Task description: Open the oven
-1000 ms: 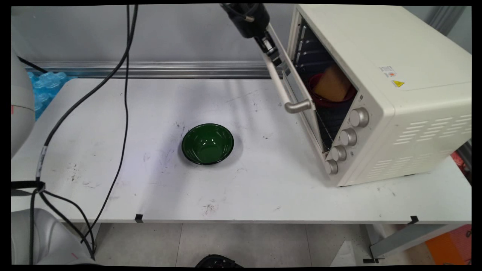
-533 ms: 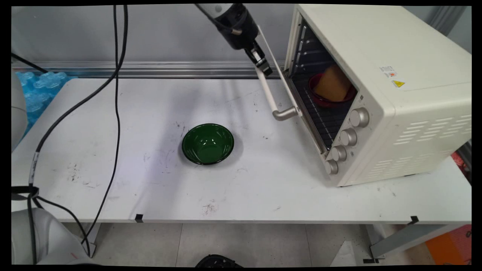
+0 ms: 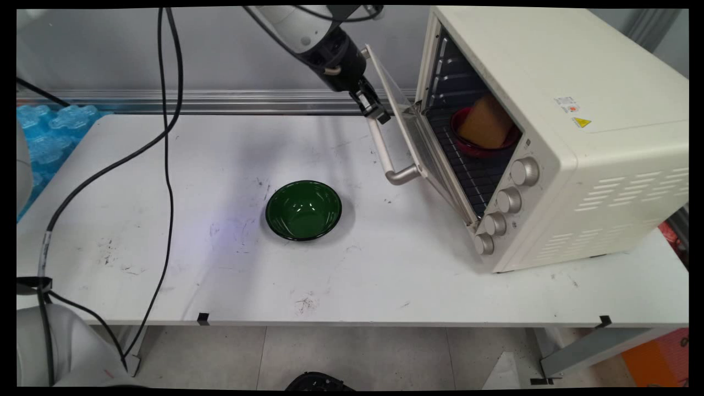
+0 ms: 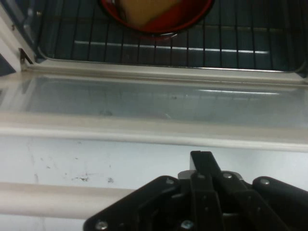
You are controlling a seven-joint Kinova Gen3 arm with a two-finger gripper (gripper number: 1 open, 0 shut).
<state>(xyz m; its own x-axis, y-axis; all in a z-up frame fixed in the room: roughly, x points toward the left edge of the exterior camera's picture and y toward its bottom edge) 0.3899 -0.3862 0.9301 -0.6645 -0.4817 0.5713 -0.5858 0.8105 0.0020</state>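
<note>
Gripper [image 3: 378, 113] sits on the oven [image 3: 555, 132] door handle [image 3: 385, 151] (door [image 3: 410, 132] half open); jaws are shut. Red bowl [image 3: 484, 144] with sponge [image 3: 485, 124] is on the oven's rack, green bowl [image 3: 303, 210] left of the oven.

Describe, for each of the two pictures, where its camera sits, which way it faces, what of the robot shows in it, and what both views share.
Main view: fixed above the table's near side, looking down across to the wall; shows the arm, cables, gripper at the oven door's handle, green bowl.
Hand view: on the hand, looking over the door into the oven; linkage and fingers at bottom.
Shared: oven door, rack, red dish holding an orange block.
</note>
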